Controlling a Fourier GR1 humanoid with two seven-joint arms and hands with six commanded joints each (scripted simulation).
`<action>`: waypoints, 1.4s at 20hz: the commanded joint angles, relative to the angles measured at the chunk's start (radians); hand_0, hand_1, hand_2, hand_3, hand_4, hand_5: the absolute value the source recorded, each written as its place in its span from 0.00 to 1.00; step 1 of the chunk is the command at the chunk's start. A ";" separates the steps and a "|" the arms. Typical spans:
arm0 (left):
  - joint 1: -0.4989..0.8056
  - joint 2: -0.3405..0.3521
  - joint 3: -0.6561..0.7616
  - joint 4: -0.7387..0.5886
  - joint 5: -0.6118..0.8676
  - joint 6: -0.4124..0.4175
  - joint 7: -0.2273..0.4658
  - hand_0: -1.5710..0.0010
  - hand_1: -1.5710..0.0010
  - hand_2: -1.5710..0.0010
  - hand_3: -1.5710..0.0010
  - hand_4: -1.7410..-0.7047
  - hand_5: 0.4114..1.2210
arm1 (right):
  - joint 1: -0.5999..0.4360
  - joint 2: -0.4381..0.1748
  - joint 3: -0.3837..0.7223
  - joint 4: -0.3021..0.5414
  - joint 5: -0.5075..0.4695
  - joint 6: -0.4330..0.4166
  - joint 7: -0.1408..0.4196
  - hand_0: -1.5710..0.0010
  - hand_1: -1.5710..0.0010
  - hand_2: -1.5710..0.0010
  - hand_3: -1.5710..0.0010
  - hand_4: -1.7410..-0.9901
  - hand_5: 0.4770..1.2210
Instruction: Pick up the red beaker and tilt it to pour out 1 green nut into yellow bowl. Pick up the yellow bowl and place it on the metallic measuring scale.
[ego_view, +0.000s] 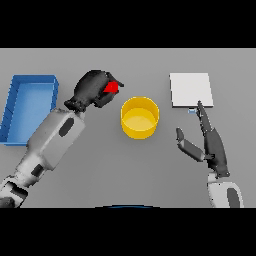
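My left hand (92, 89) is curled around the red beaker (112, 88), of which only a small red part shows past the fingers. It is held above the table just left of the yellow bowl (140, 118). The bowl stands upright at the table's middle; I cannot make out any green nut in it. The metallic scale (190, 90) is a flat pale square at the back right. My right hand (212, 142) rests open in front of the scale, fingers straight and pointing toward its near edge, thumb spread to the left.
A blue tray (11, 112) sits at the far left of the table, beside my left forearm (52, 137).
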 joint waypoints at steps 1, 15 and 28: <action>-0.022 0.013 -0.040 0.012 -0.044 -0.014 0.008 0.00 0.00 0.00 0.00 0.00 0.89 | 0.001 0.008 0.007 -0.008 0.002 -0.002 -0.003 1.00 1.00 1.00 1.00 0.63 0.33; -0.375 0.025 -0.435 0.252 -0.335 -0.277 -0.093 0.00 0.00 0.00 0.00 0.04 1.00 | -0.013 0.025 -0.008 0.016 -0.006 -0.022 -0.013 1.00 1.00 1.00 1.00 0.71 0.24; -0.560 -0.017 -0.768 0.366 -0.533 -0.291 -0.152 0.00 0.00 0.00 0.00 0.01 1.00 | -0.013 0.031 -0.008 0.024 0.017 -0.045 0.002 1.00 1.00 1.00 1.00 0.77 0.20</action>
